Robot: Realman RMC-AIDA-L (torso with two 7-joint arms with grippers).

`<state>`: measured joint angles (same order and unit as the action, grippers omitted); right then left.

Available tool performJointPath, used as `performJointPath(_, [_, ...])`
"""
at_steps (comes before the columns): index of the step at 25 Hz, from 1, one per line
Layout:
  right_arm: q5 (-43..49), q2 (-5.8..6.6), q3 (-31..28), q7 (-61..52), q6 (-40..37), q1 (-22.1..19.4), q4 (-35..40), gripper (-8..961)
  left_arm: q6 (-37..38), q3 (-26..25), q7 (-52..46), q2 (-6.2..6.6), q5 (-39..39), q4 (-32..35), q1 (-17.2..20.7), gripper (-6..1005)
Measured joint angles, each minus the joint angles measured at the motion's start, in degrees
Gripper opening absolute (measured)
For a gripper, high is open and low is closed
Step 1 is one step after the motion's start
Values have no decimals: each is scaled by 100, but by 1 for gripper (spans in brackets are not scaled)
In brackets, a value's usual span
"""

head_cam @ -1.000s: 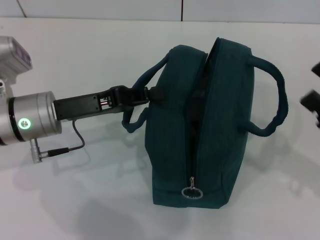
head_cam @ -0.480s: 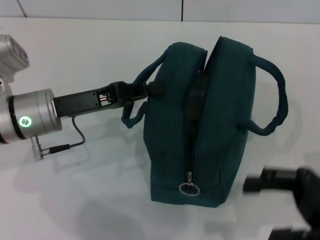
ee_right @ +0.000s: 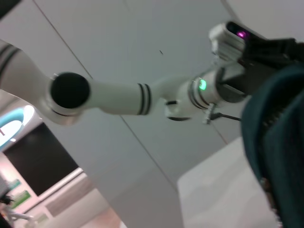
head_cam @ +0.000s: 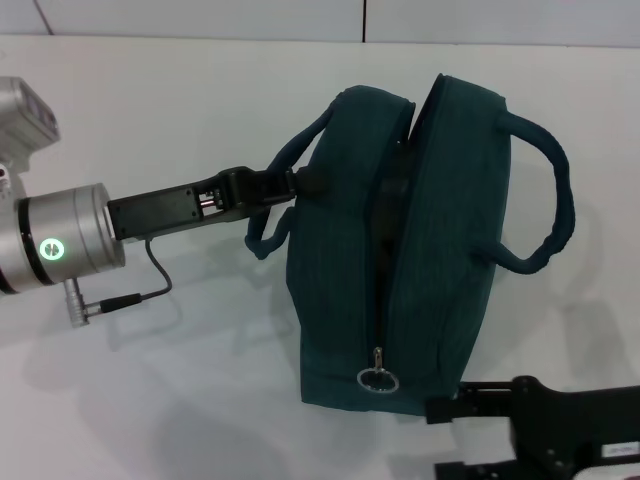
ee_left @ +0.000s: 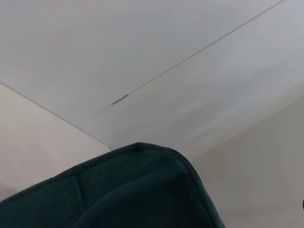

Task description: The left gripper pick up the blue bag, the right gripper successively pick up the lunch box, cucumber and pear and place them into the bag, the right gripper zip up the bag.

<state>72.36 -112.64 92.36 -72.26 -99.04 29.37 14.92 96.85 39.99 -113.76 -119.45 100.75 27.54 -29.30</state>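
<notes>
The blue bag stands on the white desk, with its zip side facing up. The zip line is shut near the ring pull and gapes open at the far end. The lunch box, the cucumber and the pear are not in sight; they may be inside, but the pictures do not show it.

The left gripper reaches in from the side, and its fingers are closed on the cloth of the bag's left side. The right gripper is low in the head view, just beside the bag's bottom corner and near the ring pull. Its fingers are wide open.

Here is what I think could go wrong. The ring is small and lies flat on the cloth, so the right fingers could miss it and grab only cloth. If the right gripper bumps the bag, the bag could tip or slide, because only one side is held. If the pull is hard, the cloth could slip out of the left fingers, and the zip would stay part open.
</notes>
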Motion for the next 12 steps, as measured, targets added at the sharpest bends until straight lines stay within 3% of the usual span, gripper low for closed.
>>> performJointPath(5, [109, -171, 0, 1, 455, 171, 28, 767, 0, 5, 17, -1, 0, -38, 3, 75])
performJointPath(12, [148, -262, -2, 26, 706, 343, 57, 767, 1, 9, 124, -8, -1, -150, -3, 77])
